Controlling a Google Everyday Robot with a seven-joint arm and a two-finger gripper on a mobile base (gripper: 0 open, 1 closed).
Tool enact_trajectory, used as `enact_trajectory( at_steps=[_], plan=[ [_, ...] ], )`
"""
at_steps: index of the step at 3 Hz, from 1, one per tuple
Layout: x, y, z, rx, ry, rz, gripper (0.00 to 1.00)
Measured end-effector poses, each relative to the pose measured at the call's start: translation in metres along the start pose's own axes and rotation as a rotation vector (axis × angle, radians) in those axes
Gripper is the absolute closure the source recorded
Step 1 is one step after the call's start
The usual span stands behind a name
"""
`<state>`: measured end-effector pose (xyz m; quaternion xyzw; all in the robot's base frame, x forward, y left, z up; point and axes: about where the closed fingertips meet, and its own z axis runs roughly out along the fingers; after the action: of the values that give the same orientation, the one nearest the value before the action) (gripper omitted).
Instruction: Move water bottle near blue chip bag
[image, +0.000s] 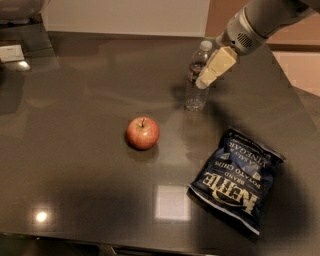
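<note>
The dark glossy stone-look tabletop (90, 100) fills nearly the whole view. Its far edge runs along 12 o'clock, its right edge slants down past 3 o'clock, and its near edge lies at 6 o'clock. The widest bare stretch is the left half, from 7 to 11 o'clock.

The dark navy crinkly chip bag with white "Kettle" lettering (236, 180) lies flat at about 4 o'clock from the table's middle. Its print is upside down to the camera and its lower end is close to the near edge.

The grey-white robot arm (260, 22) comes in from 1 o'clock. Its cream-coloured gripper (202, 82) lies against the upper part of the bottle. Whether it is clamped there or merely alongside cannot be told.

The small clear ribbed plastic water bottle with a white cap and dark label band (196, 95) stands upright at 1 o'clock from the table's middle. It is well apart from the bag, which lies at its 5 o'clock, and the tabletop between them is bare.

The red round apple (143, 133) sits near the middle, at 8 o'clock from the bottle and off the line from bottle to bag.

A small white object (11, 52) rests at the far 10 o'clock corner.
</note>
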<state>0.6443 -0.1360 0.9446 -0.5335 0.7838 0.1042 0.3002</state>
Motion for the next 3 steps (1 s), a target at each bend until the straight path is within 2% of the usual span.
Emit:
enact_trajectory(
  at_steps=[2,3],
  plan=[
    [-0.006,0.006,-0.001,-0.032,-0.044,0.017,0.41],
    [-0.008,0.018,-0.008,-0.061,-0.067,0.012,0.65]
  ],
)
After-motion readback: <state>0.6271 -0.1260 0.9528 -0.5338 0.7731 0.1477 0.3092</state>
